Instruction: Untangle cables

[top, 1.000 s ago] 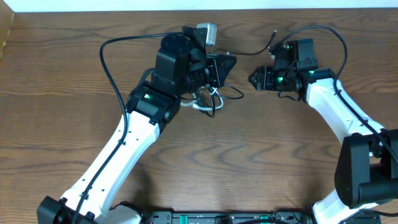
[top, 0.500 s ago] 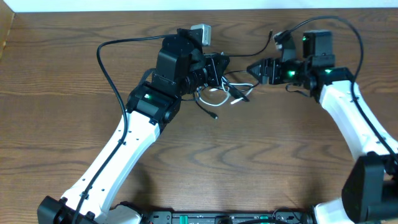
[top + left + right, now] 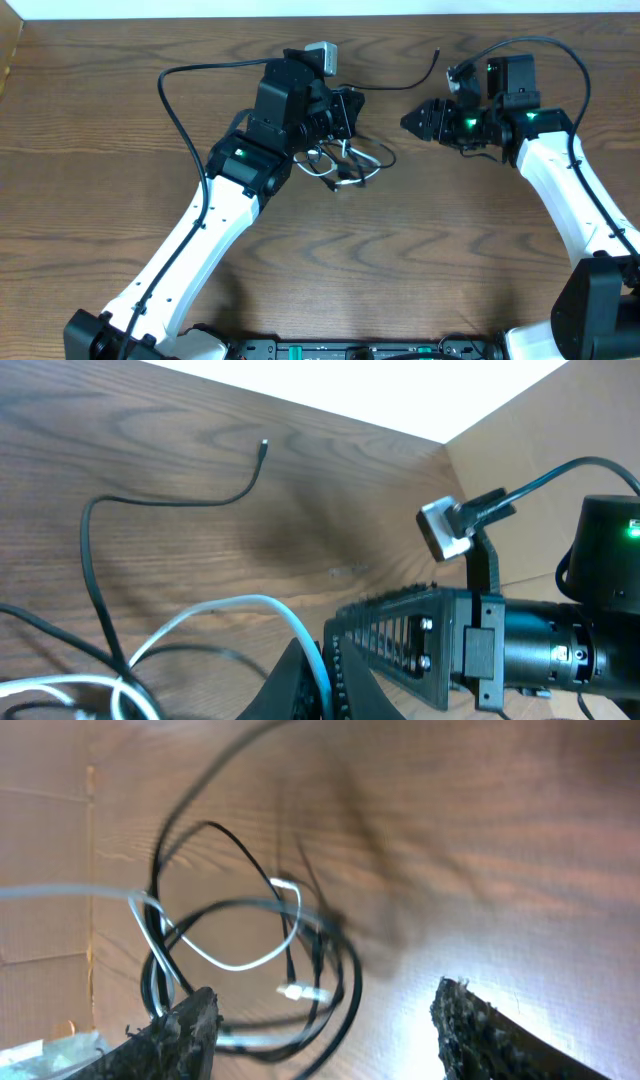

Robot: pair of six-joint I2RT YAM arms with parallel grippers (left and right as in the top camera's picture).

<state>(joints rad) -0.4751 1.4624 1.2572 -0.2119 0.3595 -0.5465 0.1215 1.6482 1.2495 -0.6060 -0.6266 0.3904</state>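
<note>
A brown wooden bench [image 3: 120, 100] fills the overhead view, with a white strip of wall along its far edge. The 2 cords hang in the air as 1 loose bundle [image 3: 350, 165] near the middle, right under the left claw [image 3: 322, 665]. That claw's fingers look pressed together on the white cord [image 3: 250, 600], which arcs up out of the loops and down into them. The right claw [image 3: 410, 122] hangs near the bundle on its right side, fingers spread wide and empty, aimed back at the loops. So the bundle hangs to that claw's left, with a gap between them. The left arm is much the nearer. The loops spread roughly left to right. The black cord [image 3: 170, 502] leaves them as a long tail toward the far right, and its plug [image 3: 437, 53] points at the far edge. That free tail seems the easier reach for the right claw.
</note>
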